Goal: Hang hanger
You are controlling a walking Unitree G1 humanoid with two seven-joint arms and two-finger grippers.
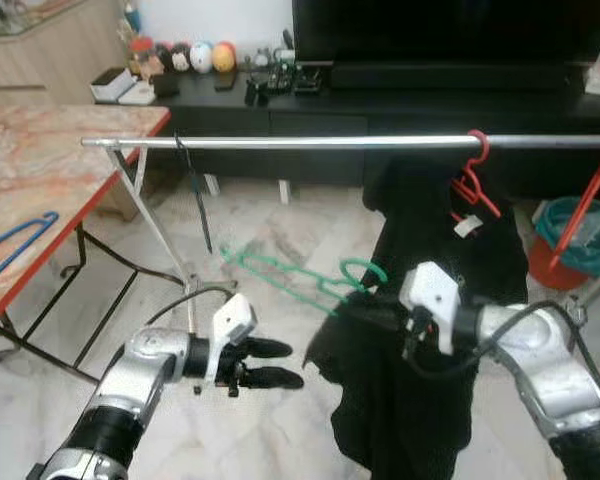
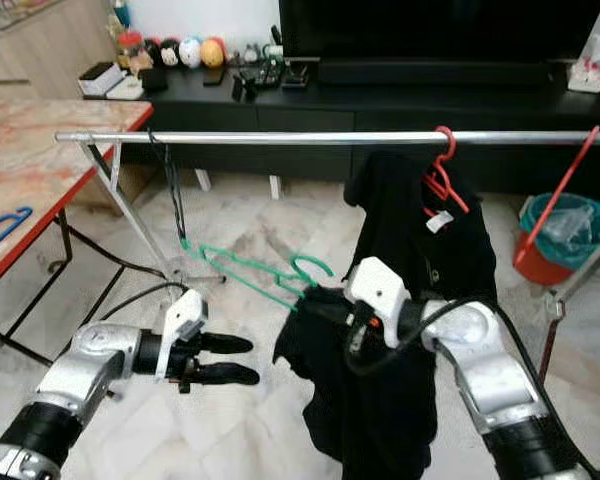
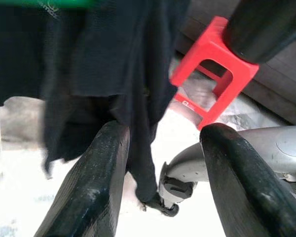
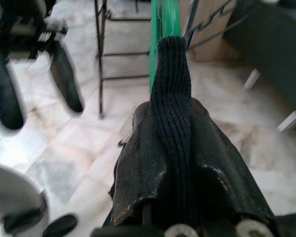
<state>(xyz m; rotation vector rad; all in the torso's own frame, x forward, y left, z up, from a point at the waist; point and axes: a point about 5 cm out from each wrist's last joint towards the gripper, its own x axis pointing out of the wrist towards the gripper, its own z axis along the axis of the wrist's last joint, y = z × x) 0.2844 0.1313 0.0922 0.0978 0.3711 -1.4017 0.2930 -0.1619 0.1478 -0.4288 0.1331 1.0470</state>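
Right gripper (image 1: 365, 305) pinched shut on a black knitted garment (image 4: 171, 79) draped over the green hanger (image 1: 290, 280). Hanger held below the silver rail (image 1: 310, 143), long axis stretched away from the jaws toward the robot's left, hook (image 1: 365, 270) curled just above the fingers. Left gripper (image 1: 265, 362) spread and empty, lower and well apart from the hanger; right arm clearly nearer. Grip point itself buried under cloth. Red hanger (image 1: 472, 180) hooked on the rail, carrying another black garment (image 1: 440, 260).
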